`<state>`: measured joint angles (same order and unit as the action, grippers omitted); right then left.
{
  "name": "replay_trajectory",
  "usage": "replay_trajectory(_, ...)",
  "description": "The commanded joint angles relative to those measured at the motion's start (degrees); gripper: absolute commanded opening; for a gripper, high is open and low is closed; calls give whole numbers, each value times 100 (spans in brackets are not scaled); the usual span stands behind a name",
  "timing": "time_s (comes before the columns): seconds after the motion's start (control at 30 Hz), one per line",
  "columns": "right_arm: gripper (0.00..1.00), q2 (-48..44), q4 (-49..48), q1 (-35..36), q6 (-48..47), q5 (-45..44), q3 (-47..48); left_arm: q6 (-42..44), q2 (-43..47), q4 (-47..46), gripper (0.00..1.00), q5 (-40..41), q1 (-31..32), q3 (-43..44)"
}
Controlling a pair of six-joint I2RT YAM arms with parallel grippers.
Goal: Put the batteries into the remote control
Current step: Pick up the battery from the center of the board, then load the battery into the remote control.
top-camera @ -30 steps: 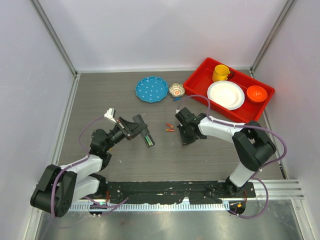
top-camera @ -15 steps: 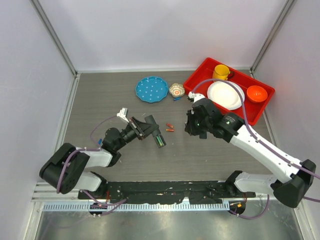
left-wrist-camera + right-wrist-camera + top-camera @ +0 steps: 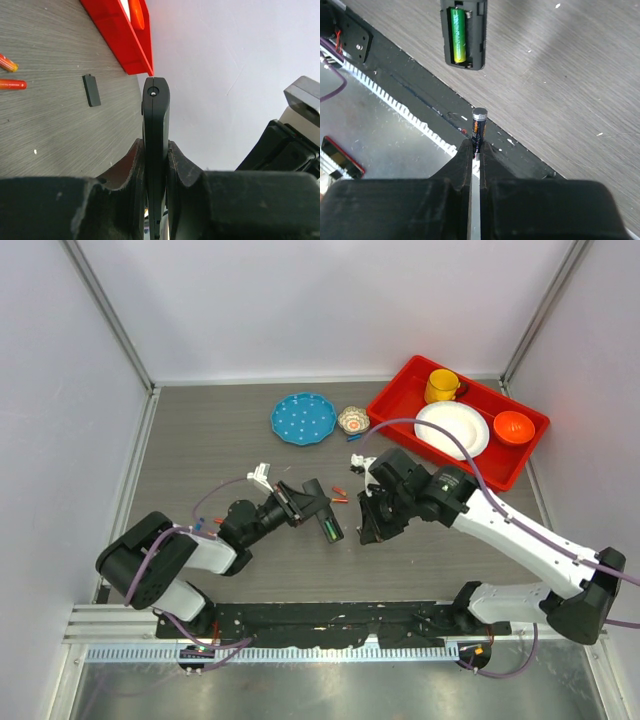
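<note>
Because the left gripper (image 3: 156, 152) clamps the remote control (image 3: 156, 112) on edge, its open bay (image 3: 466, 20), one green battery (image 3: 458, 35) seated, faces the right gripper (image 3: 476, 150). That gripper pinches the dark battery (image 3: 479, 127) by one end, near the bay, apparently aimed at its vacant half.

Robotics lab cell.
White panels (image 3: 330, 300) and aluminium posts (image 3: 106, 312) wall in the grey tabletop (image 3: 200, 440) beyond the jaws; a black mounting rail (image 3: 330, 618) lies along the table's near edge.

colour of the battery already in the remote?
The battery in the remote is green fading to yellow; right wrist view shows it best.
</note>
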<state>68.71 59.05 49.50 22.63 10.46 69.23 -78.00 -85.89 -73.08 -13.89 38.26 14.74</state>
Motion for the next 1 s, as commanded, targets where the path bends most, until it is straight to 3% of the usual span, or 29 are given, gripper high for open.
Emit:
replay_trajectory(0.0,1,134,-86,78,48,570,231,215,151,-1552,0,150,59,178)
replay_trajectory(0.97,1,1004,-561,78,250,852,381,285,450,-1552,0,273,366,-68)
